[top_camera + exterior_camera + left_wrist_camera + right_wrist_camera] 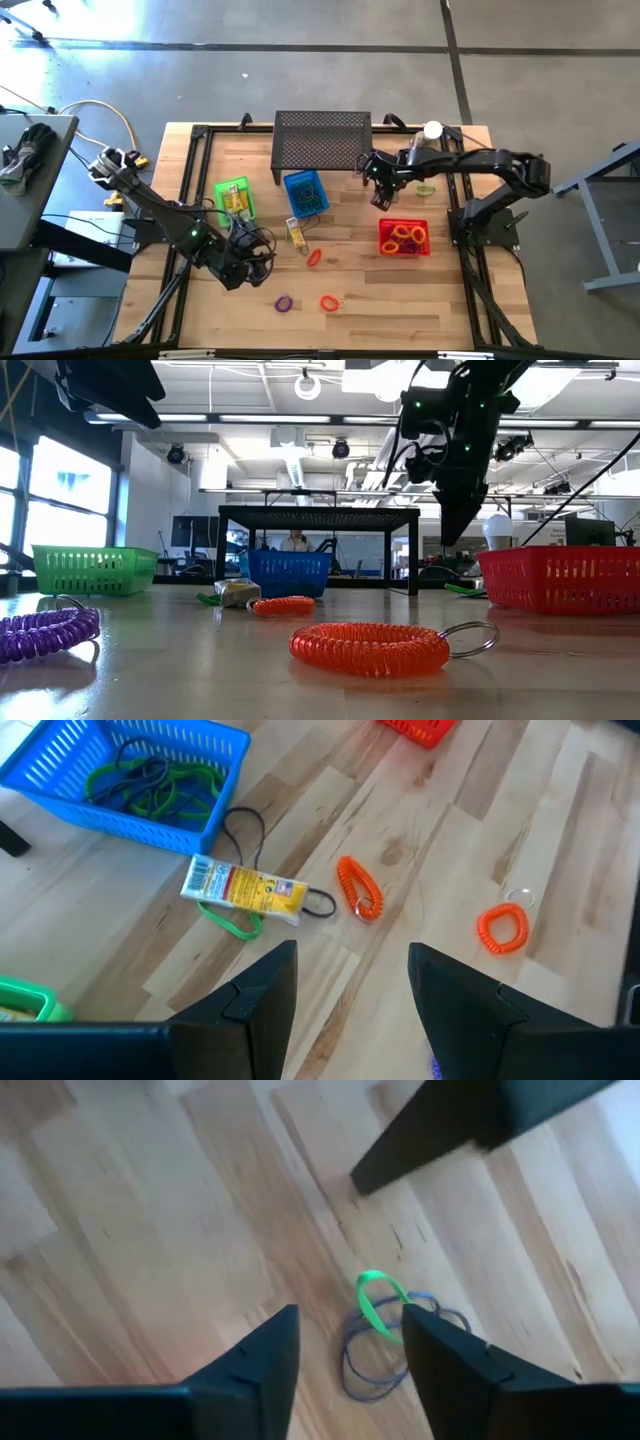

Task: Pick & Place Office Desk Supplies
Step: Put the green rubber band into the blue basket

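Note:
Loose supplies lie on the wooden table: a yellow packet (245, 885) on a green band, a red coil (360, 890), an orange coil (329, 302) and a purple coil (284, 302). My left gripper (250, 262) hangs open above the table's near left part, with nothing between its fingers. My right gripper (385, 198) points down, open, between the blue basket (305, 193) and the red basket (404, 237). Below it a green band tangled with blue-grey bands (385, 1330) lies flat on the wood, beside one fingertip in the right wrist view.
A green basket (234, 197) stands left of the blue one, which holds green and dark bands (150, 785). The red basket holds orange and yellow coils. A black perforated stand (322, 140) is at the far edge; its leg (440, 1130) is close to my right gripper.

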Robot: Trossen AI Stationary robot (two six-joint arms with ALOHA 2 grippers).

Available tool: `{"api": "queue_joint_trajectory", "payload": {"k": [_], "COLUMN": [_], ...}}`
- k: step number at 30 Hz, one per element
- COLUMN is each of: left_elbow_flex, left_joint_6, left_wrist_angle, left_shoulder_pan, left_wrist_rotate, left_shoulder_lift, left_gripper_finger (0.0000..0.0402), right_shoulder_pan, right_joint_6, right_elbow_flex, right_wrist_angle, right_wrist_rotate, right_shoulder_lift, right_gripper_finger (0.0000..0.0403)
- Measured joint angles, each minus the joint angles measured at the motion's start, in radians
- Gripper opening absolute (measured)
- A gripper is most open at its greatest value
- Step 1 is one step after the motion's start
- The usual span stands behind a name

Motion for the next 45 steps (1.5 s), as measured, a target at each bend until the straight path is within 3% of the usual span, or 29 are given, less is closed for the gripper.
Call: {"api": "queue_joint_trajectory", "payload": {"k": [9, 29, 36, 45], "left_elbow_flex": [0.0, 0.0, 0.0, 0.0], "left_joint_6": [0.05, 0.053, 0.053, 0.051], "left_wrist_angle": [0.003, 0.007, 0.007, 0.007], "left_shoulder_pan": [0.025, 0.007, 0.007, 0.007], "left_wrist_rotate": [0.0, 0.017, 0.016, 0.016], "left_shoulder_lift": [0.044, 0.045, 0.045, 0.045], "left_gripper_finger": [0.0186, 0.0186, 0.0186, 0.0186], "right_shoulder_pan": [0.001, -0.005, -0.005, 0.004], "right_joint_6": [-0.076, -0.147, -0.148, -0.166], "right_elbow_flex": [-0.005, -0.005, -0.005, -0.046], "right_wrist_angle": [0.005, 0.036, 0.03, 0.041], "right_wrist_rotate": [0.007, 0.011, 0.036, -0.008], "right_shoulder_lift": [0.003, 0.133, 0.134, 0.134], "right_gripper_finger": [0.0227, 0.0228, 0.0228, 0.0228]}}
